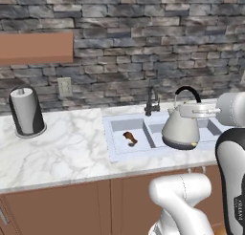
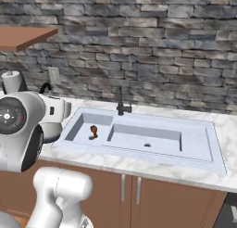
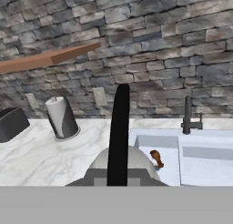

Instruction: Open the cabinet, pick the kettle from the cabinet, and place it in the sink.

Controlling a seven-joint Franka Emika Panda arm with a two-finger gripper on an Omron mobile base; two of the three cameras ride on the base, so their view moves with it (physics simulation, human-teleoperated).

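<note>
Now, kettle: we see the squat cone-shaped silver-grey metal kettle (image 1: 182,128) at centre right of the left base view, lifted in front of the basin, upright, its thin black arched handle (image 1: 187,91) on top.
Gripper: our two-finger gripper (image 1: 191,108) reaches in from the right edge of that view; the fingers are closed on the kettle handle, which runs up the middle of the hand view as a dark band.
Sink: we see the wide pale white-blue rectangular basin (image 2: 203,150) across the centre of the right base view, split by a divider, with the slim dark faucet (image 2: 121,102) at its rear rim.
In the sink: a small brown object (image 1: 129,137) lies in the compartment nearer the paper roll; we cannot tell what it is.
Cabinet: we see the reddish-brown wooden wall cabinet (image 1: 36,48) at upper left of the left base view, underside and lower edge showing.
Counter: on the white marble counter (image 1: 62,148), a grey upright paper roll (image 1: 26,111) stands at the left, well apart from the sink.
Wall: a pale outlet plate (image 1: 64,87) sits on the grey stone wall, between roll and faucet.
</note>
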